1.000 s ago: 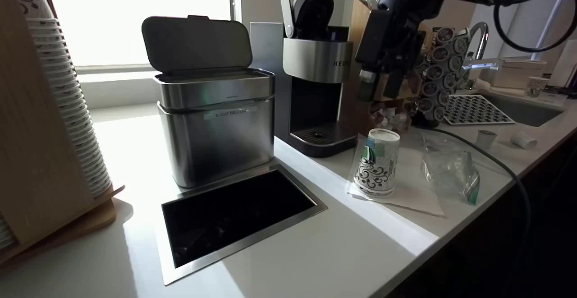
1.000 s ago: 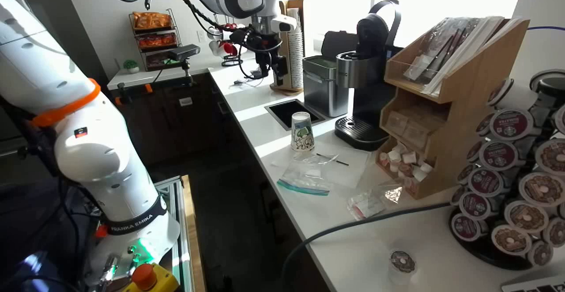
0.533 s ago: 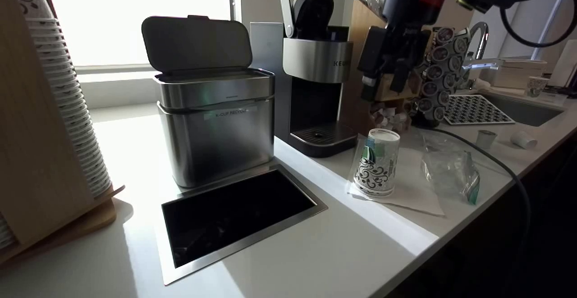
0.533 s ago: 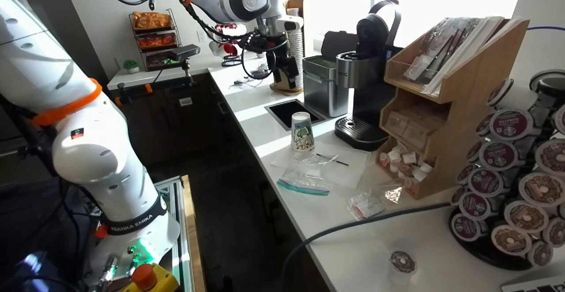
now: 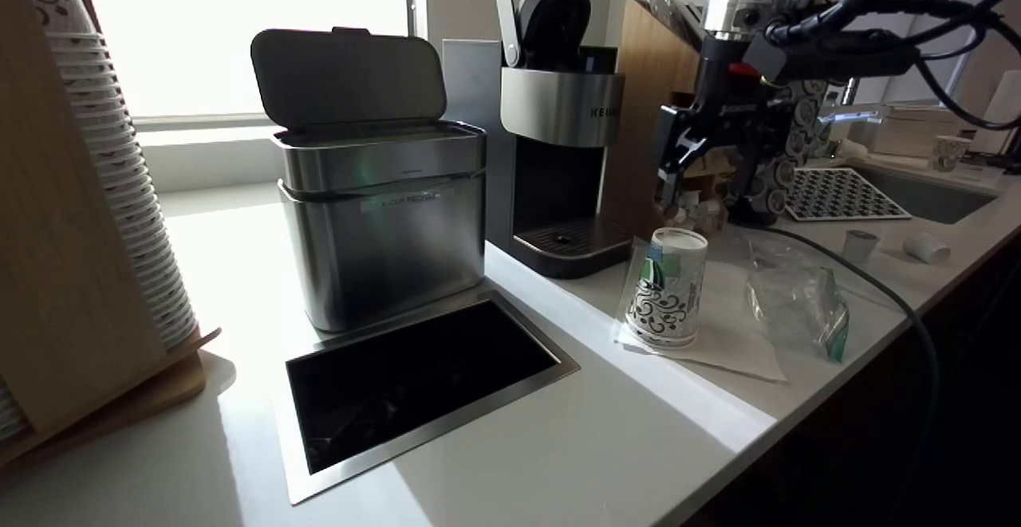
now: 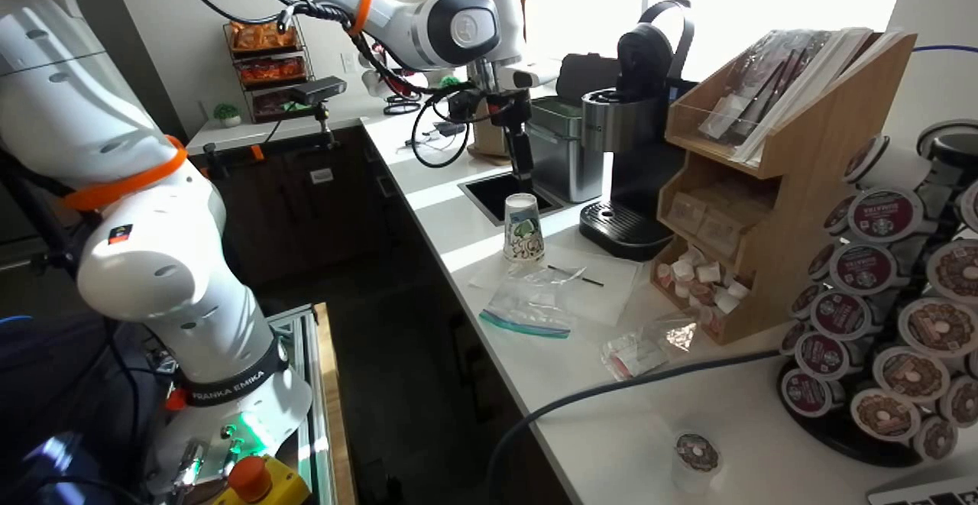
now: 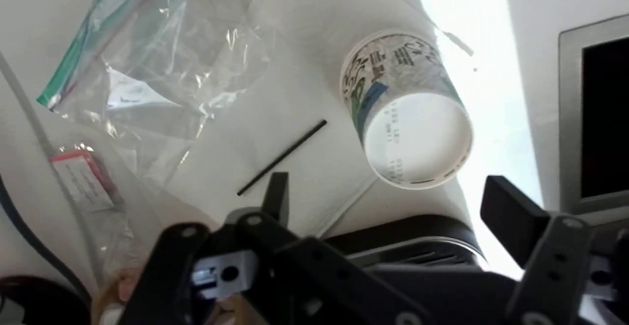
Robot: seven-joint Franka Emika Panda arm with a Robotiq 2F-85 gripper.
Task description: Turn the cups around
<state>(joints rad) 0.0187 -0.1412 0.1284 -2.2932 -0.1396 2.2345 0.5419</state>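
Across the lower half of the wrist view, my gripper (image 7: pixel 393 205) presents two fingers (image 7: pixel 513 219) set wide apart: one at lower centre, one at lower right. The paper cup (image 7: pixel 410 113) stands right of centre, above the gap between my fingertips in that frame and apart from both. Cup orientation: inverted, base facing up, seated on a white sheet (image 5: pixel 738 353).

Change from the earlier frames: in both exterior views my gripper now sits lower and farther right, nearer the cup in the picture. In an exterior view its profile now shows narrower, with the tips just above the cup in the frame. Cup position is unchanged.

Left of the cup in the wrist view: a thin black stick (image 7: pixel 282 158), then a clear zip bag (image 7: pixel 159 69) at upper left.

Markings. Cup base: printed code, only partly legible. Cup wall: small print, too blurred to read. Steel bin (image 5: pixel 391 248), left of centre in an exterior view: "K-CUP RECYCLE". Coffee machine (image 5: pixel 561 108), upper centre: "KEU", remainder unreadable. Band (image 6: pixel 238 384) at the foot of my arm (image 6: pixel 153 272), lower left of an exterior view: "FRANKA EMIKA".
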